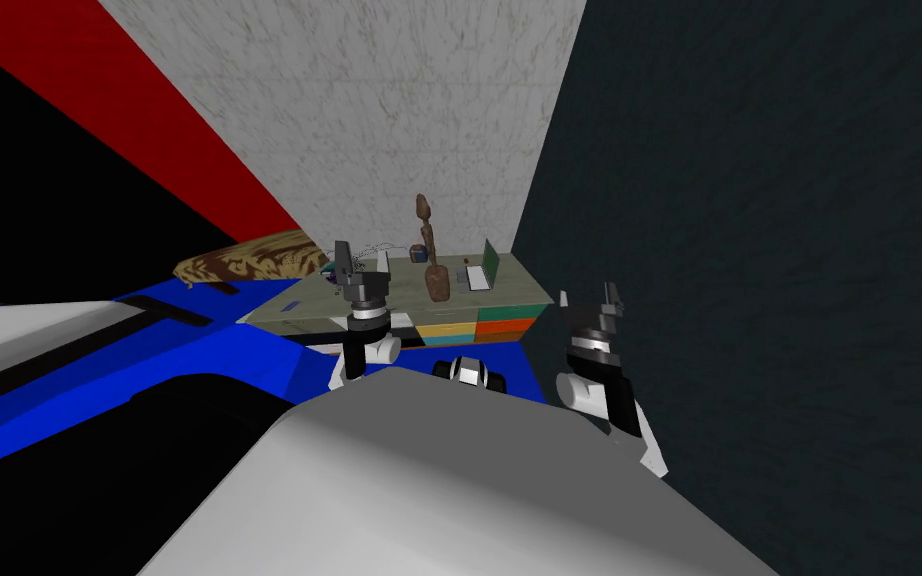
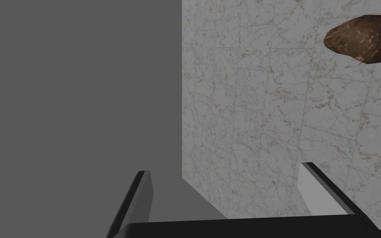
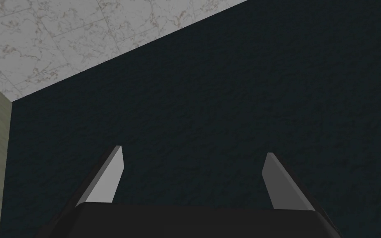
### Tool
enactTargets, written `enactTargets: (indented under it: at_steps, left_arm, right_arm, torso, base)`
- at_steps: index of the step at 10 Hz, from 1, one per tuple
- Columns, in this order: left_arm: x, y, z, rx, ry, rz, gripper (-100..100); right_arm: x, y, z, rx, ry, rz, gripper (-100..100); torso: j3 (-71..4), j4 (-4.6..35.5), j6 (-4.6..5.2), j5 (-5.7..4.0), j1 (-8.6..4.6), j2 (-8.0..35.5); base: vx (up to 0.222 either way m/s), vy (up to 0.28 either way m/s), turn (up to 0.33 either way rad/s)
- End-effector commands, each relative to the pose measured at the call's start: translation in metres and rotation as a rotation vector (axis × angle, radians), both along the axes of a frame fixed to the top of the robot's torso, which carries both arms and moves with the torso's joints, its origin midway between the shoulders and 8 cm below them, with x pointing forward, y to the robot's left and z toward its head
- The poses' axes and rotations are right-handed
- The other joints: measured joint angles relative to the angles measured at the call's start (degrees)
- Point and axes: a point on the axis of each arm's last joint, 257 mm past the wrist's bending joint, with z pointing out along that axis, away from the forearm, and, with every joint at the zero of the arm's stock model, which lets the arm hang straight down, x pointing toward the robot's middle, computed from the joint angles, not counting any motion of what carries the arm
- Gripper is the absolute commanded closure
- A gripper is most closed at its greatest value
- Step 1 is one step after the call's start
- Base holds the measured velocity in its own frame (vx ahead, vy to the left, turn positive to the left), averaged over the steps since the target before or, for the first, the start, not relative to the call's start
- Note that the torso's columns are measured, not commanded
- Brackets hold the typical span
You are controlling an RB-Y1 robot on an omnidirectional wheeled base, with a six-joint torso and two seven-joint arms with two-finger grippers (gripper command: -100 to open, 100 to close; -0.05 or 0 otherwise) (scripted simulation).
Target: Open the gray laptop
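Right gripper hangs off the dresser's right front corner, fingers spread wide and empty. Left gripper is at the left front edge, jaws also spread, gripping nothing. The grey laptop stands upright well to its right. The left wrist view adds the flat grey ceiling behind one finger, and a brown statue's top.

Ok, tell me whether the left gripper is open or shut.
Open. The left gripper has its two fingers wide apart in the left wrist view, nothing held between them.
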Motion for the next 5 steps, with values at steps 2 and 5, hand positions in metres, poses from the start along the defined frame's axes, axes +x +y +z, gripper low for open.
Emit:
enactTargets:
  at_steps: [2,5]
  left_arm:
    - [0.0000,0.0000,0.0000,0.000,0.000,0.000,0]
    - [0.0000,0.0000,0.0000,0.000,0.000,0.000,0]
  right_arm:
    - [0.0097,0.0026,-0.0075,0.097,0.041,0.067,-100]
    - [0.0142,0.0041,-0.0113,0.166,0.060,0.109,-100]
  torso:
    - [0.0,0.0,0.00,0.00,-0.01,0.0]
    - [0.0,0.0,-0.02,-0.01,-0.03,0.0]
  base:
    - [0.036,-0.024,0.068]
    - [0.039,-0.028,0.063]
